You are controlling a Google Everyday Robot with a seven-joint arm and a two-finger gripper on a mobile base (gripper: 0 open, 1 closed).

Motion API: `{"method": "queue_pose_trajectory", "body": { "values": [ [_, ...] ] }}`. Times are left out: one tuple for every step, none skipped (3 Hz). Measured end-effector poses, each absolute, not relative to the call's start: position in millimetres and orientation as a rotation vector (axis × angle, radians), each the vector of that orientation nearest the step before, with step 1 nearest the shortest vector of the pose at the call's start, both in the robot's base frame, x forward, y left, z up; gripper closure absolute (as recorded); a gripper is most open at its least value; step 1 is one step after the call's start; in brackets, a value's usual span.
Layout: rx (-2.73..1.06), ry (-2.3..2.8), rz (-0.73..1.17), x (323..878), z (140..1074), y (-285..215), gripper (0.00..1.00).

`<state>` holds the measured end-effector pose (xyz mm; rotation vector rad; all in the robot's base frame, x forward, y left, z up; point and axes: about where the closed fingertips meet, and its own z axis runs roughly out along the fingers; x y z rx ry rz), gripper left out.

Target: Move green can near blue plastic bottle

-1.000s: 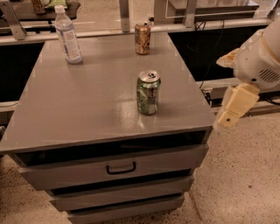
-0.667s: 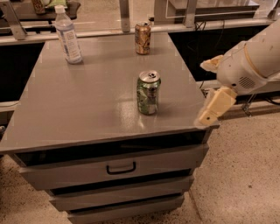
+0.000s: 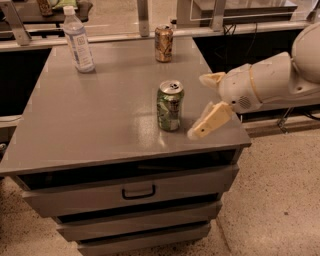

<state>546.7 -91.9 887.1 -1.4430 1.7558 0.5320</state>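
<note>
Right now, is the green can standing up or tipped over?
Upright: the green can shows its silver top. The gripper is open beside it.

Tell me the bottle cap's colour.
The cap is white, camera view; the hand hovers beside the green can.

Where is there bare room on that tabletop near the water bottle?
Bare tabletop spreads in front and right of the blue plastic bottle, up to the brown-gold can. It is crowded only near the right edge, where the open gripper sits beside the green can.
</note>
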Motion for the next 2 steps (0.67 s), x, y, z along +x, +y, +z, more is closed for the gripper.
{"method": "queue_pose_trajectory", "body": {
  "values": [
    [-1.355, 1.665, 0.675, 562.5, 879.0, -60.6, 0.00],
    [-1.288, 1.582, 0.780, 573.1, 875.5, -33.9, 0.18]
  ]
}}
